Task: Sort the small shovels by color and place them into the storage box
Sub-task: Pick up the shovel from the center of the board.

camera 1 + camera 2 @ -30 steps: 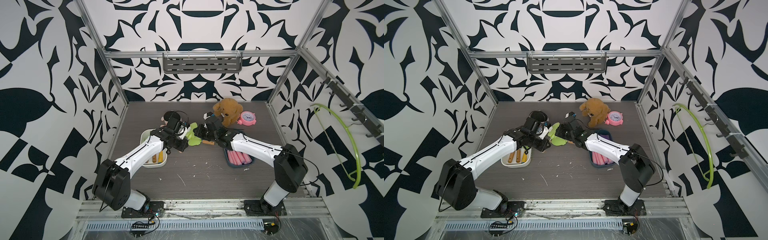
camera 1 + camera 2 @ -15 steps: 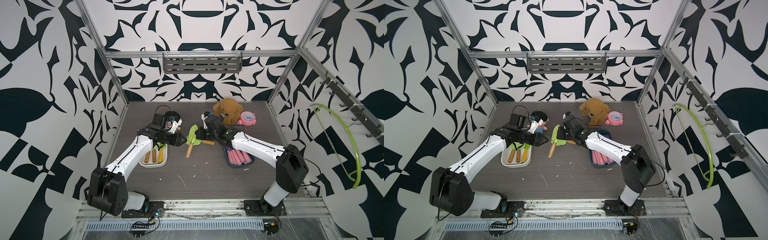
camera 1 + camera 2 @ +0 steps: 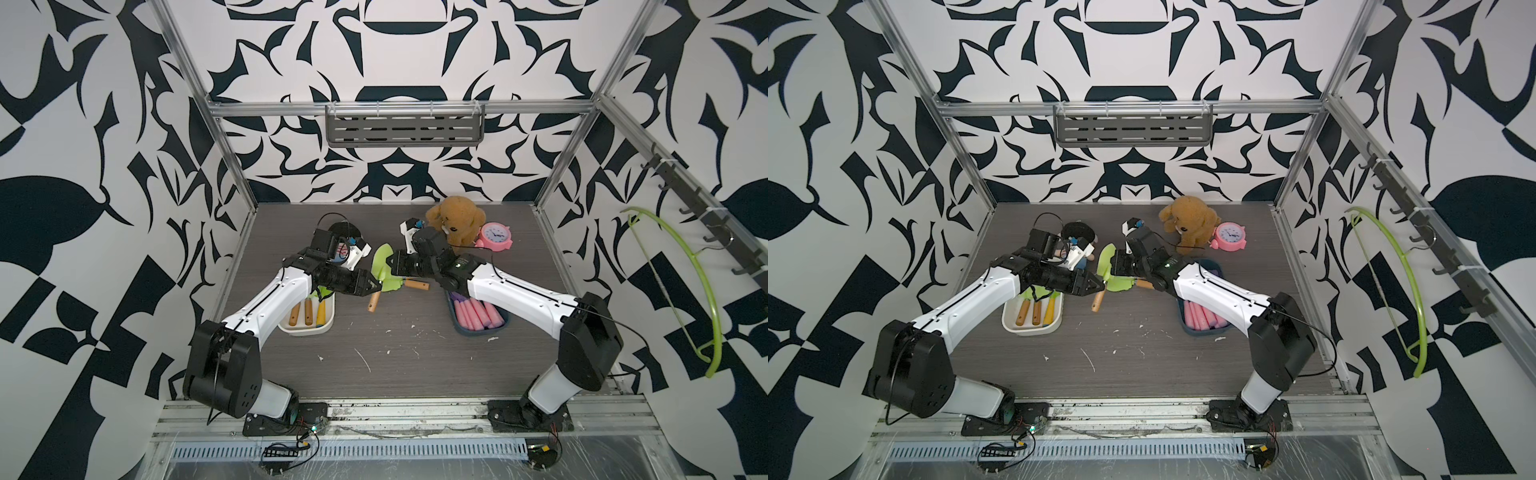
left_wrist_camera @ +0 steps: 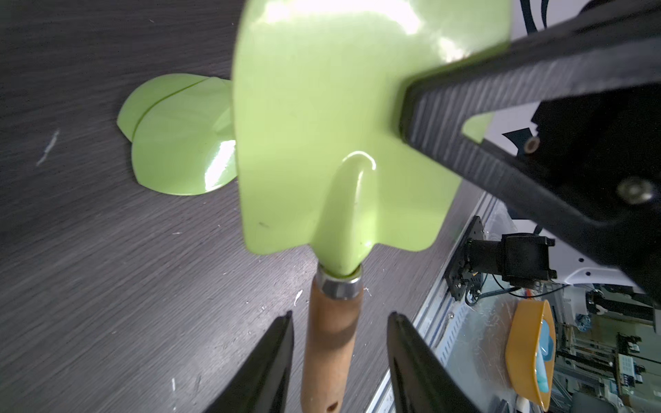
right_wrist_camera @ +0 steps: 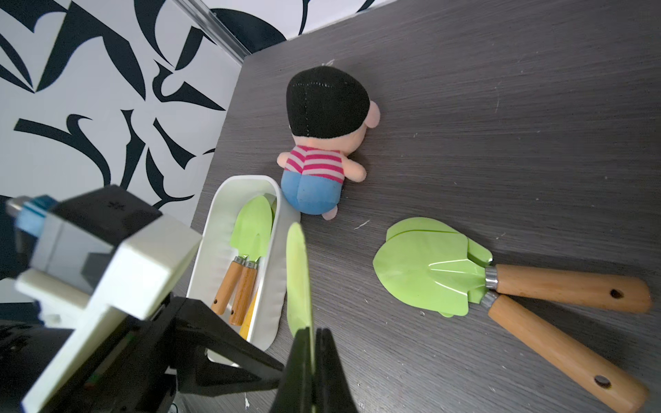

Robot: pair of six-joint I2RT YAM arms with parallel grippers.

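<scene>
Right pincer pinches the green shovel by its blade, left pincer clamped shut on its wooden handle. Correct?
Not quite. The left pincer is not clamped: the left wrist view shows its jaws open, one either side of the wooden handle, with a gap on each side. The rest holds: the right pincer pinches the green shovel by its blade.

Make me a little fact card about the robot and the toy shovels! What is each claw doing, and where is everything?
Right claw: shut on the blade of a green shovel
Left claw: open, that shovel's wooden handle between its tips, gaps on both sides
On the table: two more green shovels, overlapping
White box: green shovels, wooden handles plus one yellow
Blue box: pink-handled shovels
Other toys: teddy bear, pink clock, striped doll
</scene>
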